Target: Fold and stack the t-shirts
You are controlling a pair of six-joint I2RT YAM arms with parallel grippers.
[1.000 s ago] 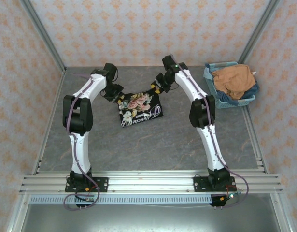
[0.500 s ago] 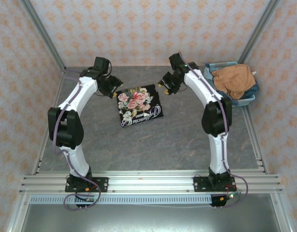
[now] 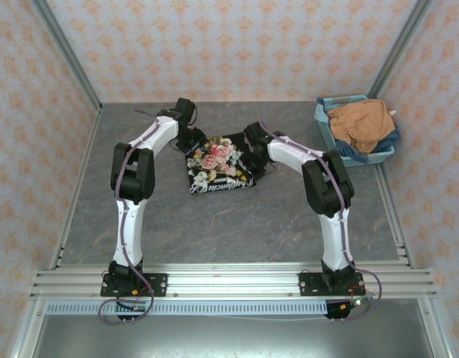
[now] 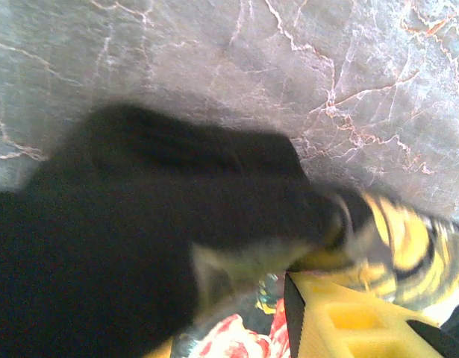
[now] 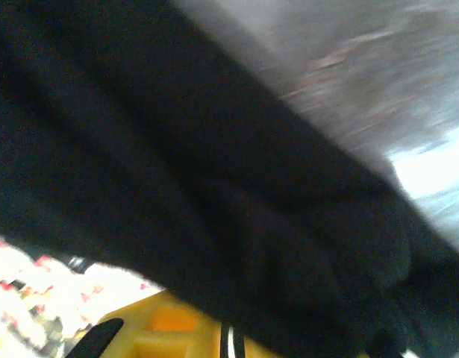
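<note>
At table centre: black t-shirt, folded, rose print up. Left gripper at its far-left corner, right gripper at its right edge; clasp of either unreadable through blur. Orange-tan t-shirt heaped in basket, far right. Risk: fold dragged open by a snagging finger. Against half a second ago: both grippers closed inward onto cloth.

The folded black t-shirt with the rose print and the crumpled orange-tan t-shirt are soft, matt cloth, the light-blue slatted basket is smooth plastic, and the grey, marble-veined desk looks smooth and dull, not glossy.
</note>
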